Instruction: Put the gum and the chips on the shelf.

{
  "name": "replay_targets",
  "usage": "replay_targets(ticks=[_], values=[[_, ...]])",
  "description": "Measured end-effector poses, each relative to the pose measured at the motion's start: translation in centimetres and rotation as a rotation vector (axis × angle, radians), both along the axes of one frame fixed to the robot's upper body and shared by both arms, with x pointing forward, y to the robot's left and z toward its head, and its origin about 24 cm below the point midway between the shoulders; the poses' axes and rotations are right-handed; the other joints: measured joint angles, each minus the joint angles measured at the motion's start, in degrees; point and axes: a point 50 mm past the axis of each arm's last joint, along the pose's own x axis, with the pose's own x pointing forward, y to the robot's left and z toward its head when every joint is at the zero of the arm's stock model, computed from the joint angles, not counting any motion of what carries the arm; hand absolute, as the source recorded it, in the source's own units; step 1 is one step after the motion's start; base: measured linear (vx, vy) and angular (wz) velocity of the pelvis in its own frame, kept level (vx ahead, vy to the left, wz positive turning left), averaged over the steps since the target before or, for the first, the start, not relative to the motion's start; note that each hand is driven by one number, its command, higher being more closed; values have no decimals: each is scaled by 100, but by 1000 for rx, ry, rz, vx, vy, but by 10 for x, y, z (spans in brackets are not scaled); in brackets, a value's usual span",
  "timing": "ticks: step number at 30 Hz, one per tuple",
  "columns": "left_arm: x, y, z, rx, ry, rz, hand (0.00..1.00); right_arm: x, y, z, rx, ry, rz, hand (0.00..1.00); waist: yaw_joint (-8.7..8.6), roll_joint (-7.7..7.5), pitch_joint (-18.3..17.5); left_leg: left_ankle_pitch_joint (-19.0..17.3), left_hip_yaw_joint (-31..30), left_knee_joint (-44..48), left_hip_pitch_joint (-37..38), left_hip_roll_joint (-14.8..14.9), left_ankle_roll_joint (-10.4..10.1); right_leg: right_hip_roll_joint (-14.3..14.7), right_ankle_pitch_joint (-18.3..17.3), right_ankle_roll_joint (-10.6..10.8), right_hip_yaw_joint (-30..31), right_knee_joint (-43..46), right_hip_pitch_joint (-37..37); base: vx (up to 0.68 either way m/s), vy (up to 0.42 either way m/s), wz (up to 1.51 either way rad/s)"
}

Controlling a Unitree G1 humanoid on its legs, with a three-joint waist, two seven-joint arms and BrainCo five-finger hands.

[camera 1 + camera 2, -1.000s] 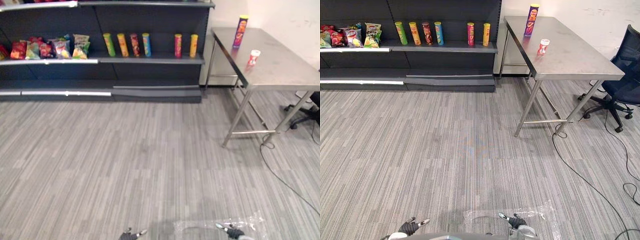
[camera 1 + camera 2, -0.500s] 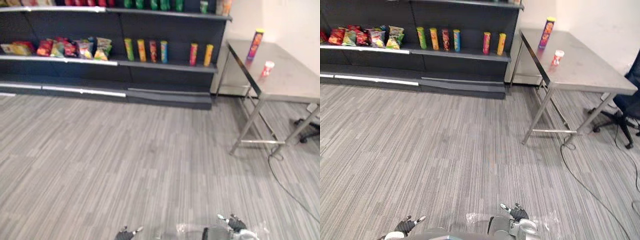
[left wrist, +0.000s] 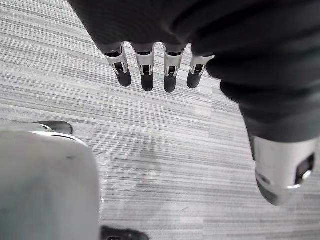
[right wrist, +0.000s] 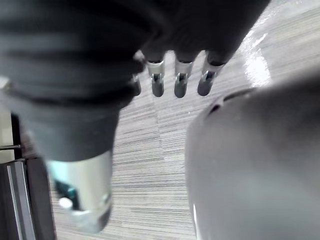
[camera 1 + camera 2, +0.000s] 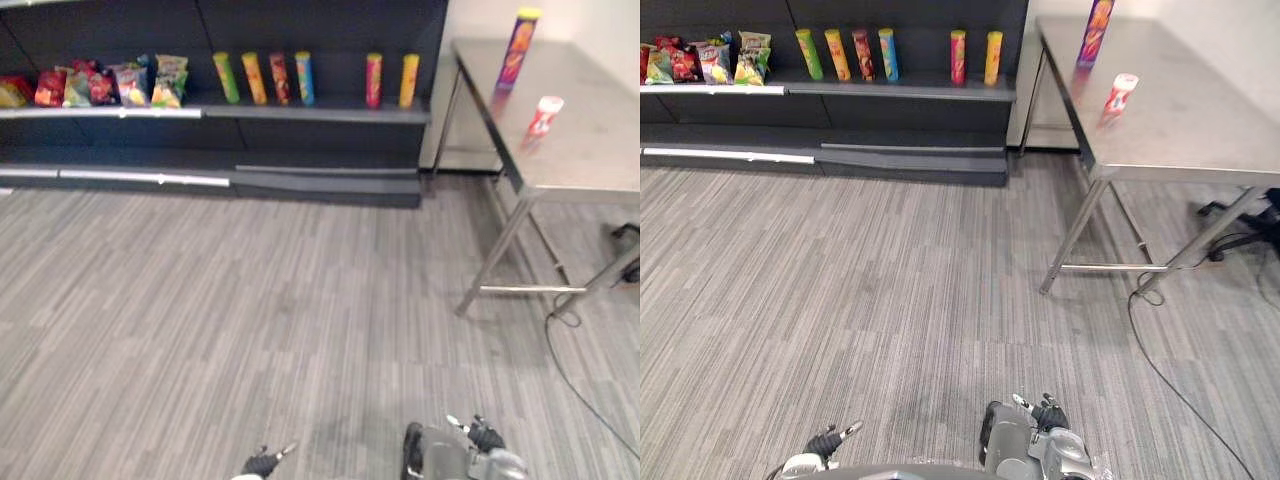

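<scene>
A tall purple chips can (image 5: 520,45) stands at the far end of a steel table (image 5: 590,140) on the right. A small red and white gum tub (image 5: 545,115) sits a little nearer on the same table. The dark shelf (image 5: 320,114) runs along the far wall, left of the table. My left hand (image 5: 262,462) and right hand (image 5: 485,437) hang low at the bottom of the eye views, far from both items. In the wrist views the left fingers (image 3: 145,70) and right fingers (image 4: 180,80) are straight over the carpet and hold nothing.
Several coloured chip cans (image 5: 300,78) stand in a row on the shelf board, with snack bags (image 5: 110,85) further left. The table's metal legs (image 5: 495,250) reach the grey carpet. An office chair base (image 5: 1240,215) sits beyond the table on the right.
The whole picture has shifted, so the camera has moved; shelf and table now look a little nearer. Both hands stay low and straight-fingered. Nothing on table or shelf has moved.
</scene>
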Motion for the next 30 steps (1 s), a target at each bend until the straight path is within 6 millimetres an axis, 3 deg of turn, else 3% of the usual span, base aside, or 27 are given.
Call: replay_targets(ticks=[3, 5, 8, 9, 11, 13, 15, 19, 20, 21, 22, 23, 24, 26, 27, 29, 30], values=[[9, -19, 0, -45, -20, -20, 0, 8, 0, 2, 2, -15, 12, 0, -160, 108, -98, 205, -277, 142, -79, 306, -108, 97, -793, -206, -192, 663, -94, 441, -351, 34], [15, -27, 1, -62, -34, -50, 0, 10, 2, 3, 7, -20, 15, 0, -269, 108, -126, 393, -602, 508, -361, 453, -151, 161, -891, -311, -360, 714, -88, 426, -329, 30], [24, -29, 3, -62, -56, -66, 0, 6, 8, 0, 27, -12, 12, 0, -283, 39, -203, 1273, -945, 1638, -1059, 490, -183, 350, -913, -475, -401, 348, 180, 496, -305, 5], [25, -31, 4, -66, -62, -62, 0, 6, 10, 0, 27, -8, 31, 0, -274, 37, -201, 1626, -967, 2400, -1379, 500, -216, 461, -927, -501, -386, 7, 480, 318, -138, -18], [26, -30, 5, -75, -77, -25, 0, 3, 13, -1, 37, -4, 21, 0, -273, 27, -198, 1622, -850, 3643, -1821, 510, -212, 610, -908, -532, -327, -463, 1001, 329, -124, -35], [25, -27, 6, -74, -92, 6, 0, -2, 14, -3, 50, 4, -7, 0, -255, -57, -160, 1305, -486, 4319, -2130, 590, 23, 708, -907, -529, -234, -837, 1572, 276, -61, -28], [27, -19, 9, -70, -125, 78, 0, -8, 16, -5, 44, 19, -1, 0, -192, -116, -154, 743, -84, 4674, -2731, 615, 243, 716, -866, -456, 11, -1211, 2093, 237, 38, -26], [34, -5, 14, -32, -177, 148, 0, -10, 23, -6, 61, 24, 18, 0, 60, -253, -74, 315, 191, 3701, -3626, 374, 296, 332, -762, -160, 164, -1722, 2736, 277, 228, -31], [32, -3, 14, -25, -176, 159, 0, -12, 24, -7, 61, 27, 25, 0, 76, -277, -56, 419, 261, 2970, -3787, 241, 336, 184, -760, -38, 164, -1892, 3007, 343, 370, -9], [27, -1, 12, -36, -165, 204, 0, -13, 23, -7, 59, 27, 25, 0, 107, -221, -49, 807, 342, 2033, -3828, 186, 364, 106, -810, 74, 180, -1937, 3210, 296, 335, -6], [24, -1, 11, -38, -161, 218, 0, -13, 22, -7, 55, 27, 28, 0, 117, -171, -62, 962, 340, 1615, -3819, 166, 388, 110, -885, 154, 209, -1957, 3313, 315, 380, -26], [22, -1, 11, -51, -173, 257, 0, -13, 25, -7, 54, 31, 50, 0, 240, -107, -94, 1651, 314, 1348, -3788, 75, 260, 66, -1270, 342, 453, -1981, 3483, 352, 354, -10], [25, 5, 13, -43, -185, 270, 0, -10, 39, -8, 80, 27, 84, 0, 220, -343, -128, 1612, 391, 1493, -3857, -100, 300, -69, -1268, 327, 729, -2015, 3541, 377, 325, -1], [24, 11, 14, -37, -195, 313, 0, -5, 56, -7, 119, 13, 99, 0, 212, -478, -159, 1498, 483, 1512, -3929, -159, 316, -85, -857, 236, 1058, -2055, 3410, 361, 281, 10], [19, 14, 12, -47, -192, 391, 0, 0, 64, -6, 140, 2, 110, 0, 267, -462, -169, 1394, 559, 1568, -3890, -111, 334, -66, -389, 268, 1408, -2152, 3379, 389, 362, -24], [9, 16, 10, -49, -174, 439, 0, 3, 60, -5, 142, -9, 87, 0, 417, -438, -182, 1255, 882, 1570, -3633, -62, 470, -97, 42, 271, 1866, -2330, 3429, 343, 331, -72], [-1, 19, 8, -36, -149, 440, 0, 6, 59, -4, 135, -15, 91, 0, 401, -415, -226, 1200, 1062, 1571, -3498, -89, 534, -194, 289, 289, 2087, -2430, 3427, 251, 231, -81]])
